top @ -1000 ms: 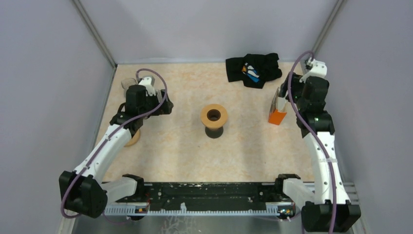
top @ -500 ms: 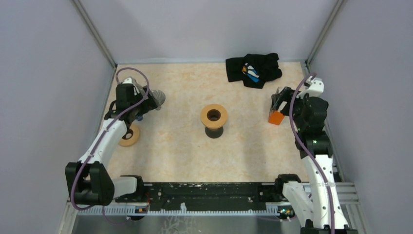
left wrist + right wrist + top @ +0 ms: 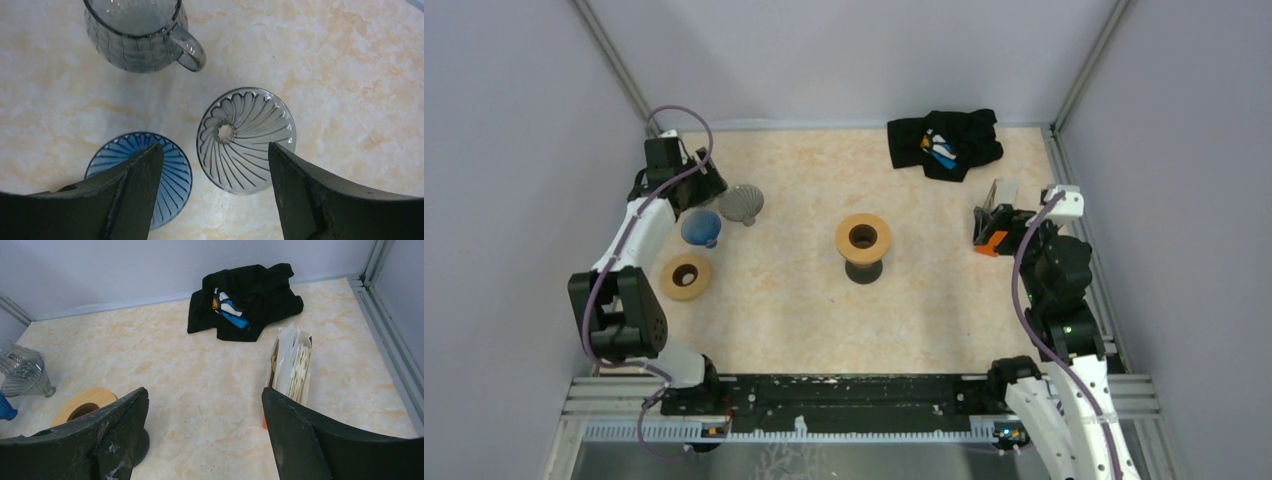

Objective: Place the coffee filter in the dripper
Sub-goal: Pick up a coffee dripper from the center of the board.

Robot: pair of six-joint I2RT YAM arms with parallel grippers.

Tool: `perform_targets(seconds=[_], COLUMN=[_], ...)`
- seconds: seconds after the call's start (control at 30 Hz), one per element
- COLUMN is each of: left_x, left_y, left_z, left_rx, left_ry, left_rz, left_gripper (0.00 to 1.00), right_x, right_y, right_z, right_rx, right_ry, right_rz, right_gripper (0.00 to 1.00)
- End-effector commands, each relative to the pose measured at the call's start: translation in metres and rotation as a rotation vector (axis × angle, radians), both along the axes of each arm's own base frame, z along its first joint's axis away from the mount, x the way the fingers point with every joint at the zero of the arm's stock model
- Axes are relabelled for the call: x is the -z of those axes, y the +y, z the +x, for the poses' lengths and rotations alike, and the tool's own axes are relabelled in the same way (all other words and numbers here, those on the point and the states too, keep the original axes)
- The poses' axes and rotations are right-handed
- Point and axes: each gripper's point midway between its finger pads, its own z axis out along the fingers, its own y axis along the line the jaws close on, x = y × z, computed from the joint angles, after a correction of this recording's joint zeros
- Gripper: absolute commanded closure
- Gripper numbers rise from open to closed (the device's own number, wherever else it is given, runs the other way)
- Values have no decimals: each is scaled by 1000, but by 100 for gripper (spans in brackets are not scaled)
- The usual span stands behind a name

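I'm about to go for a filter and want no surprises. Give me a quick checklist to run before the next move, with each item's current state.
1. Left hand open and empty: ok.
2. Right hand open and empty: ok.
3. Filter packet standing, paper filters showing at its open top: ok.
4. Clear dripper has no filter inside: ok.
5. Which one is meant, the clear dripper or the blue dripper: cannot tell.

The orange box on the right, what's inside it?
The box holds a stack of pale paper filters standing on edge, their tops showing above the rim. The lower part is hidden by the box's own walls, so their number is unknown.
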Motion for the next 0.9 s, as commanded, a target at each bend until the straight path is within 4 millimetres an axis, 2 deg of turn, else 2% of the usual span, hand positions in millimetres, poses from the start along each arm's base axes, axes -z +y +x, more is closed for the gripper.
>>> perform_targets(seconds=[0.0,0.2,0.5,0.6,0.73,0.87], left_x=[10,35,66,72,75,73], left_y=[1,-2,-2,-3,-17,-27], left_z=[19,32,39,39,36,33], left_rx=[121,218,250,260,322,356], left_ry=[54,141,234,254,256,248], left_rz=[39,61,57,48,-2,-36], left_gripper=[20,36,51,57,65,79], right_x=[-24,-22,-18,-17,-15,-15], right_y=[-3,-1,-1,-2,-2,-2], right_z=[0,-1,0,0,1,1], right_rx=[22,18,16,19,20,21], right_ry=[-112,-116,-114,-112,-108,-107], right_rz=[-18,-34,-42,-44,-45,-47], right_gripper=[16,16,16,16,16,16])
